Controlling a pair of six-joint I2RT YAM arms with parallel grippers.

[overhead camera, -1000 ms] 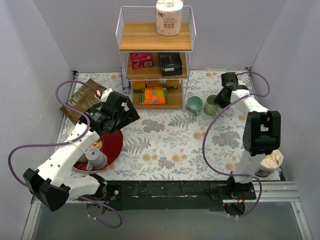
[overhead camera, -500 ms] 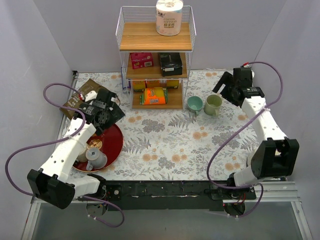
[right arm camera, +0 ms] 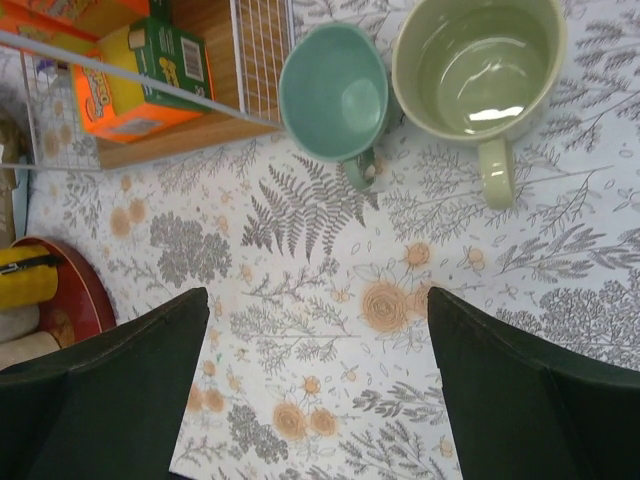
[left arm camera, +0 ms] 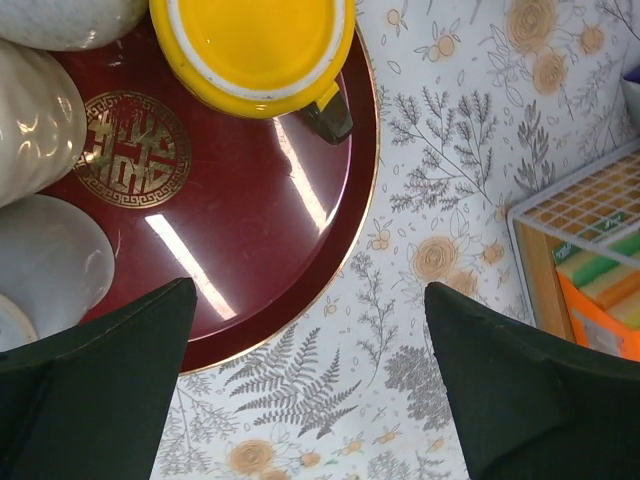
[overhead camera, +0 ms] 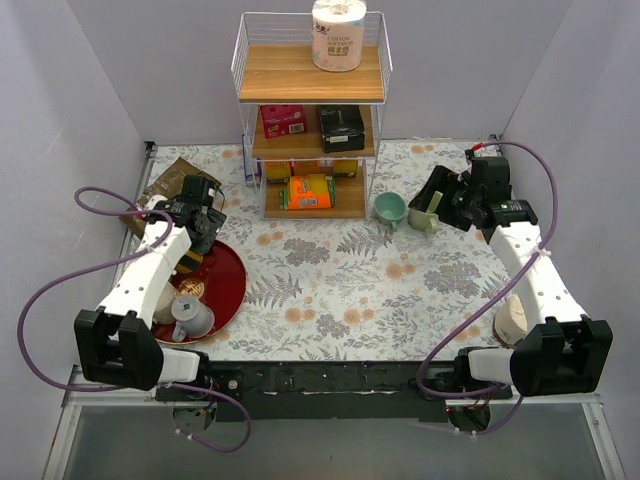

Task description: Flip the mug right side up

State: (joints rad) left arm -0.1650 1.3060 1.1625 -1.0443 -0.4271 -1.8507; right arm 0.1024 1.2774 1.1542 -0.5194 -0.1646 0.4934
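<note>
Pale green mug (right arm camera: 485,60) stands mouth-up at 1 o'clock; my right fingers (right arm camera: 520,400) and left fingers (left arm camera: 90,380) gape wide, empty, so I reckon nothing needs holding

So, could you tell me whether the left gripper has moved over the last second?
Yes. In the overhead view the left gripper has pulled left, away from the shelf, toward the brown packet.

A yellow vessel (left arm camera: 252,45) is seen on a dark red tray (left arm camera: 250,220), over whose edge the left pincer (left arm camera: 308,300) is held, fingers spread wide.
</note>
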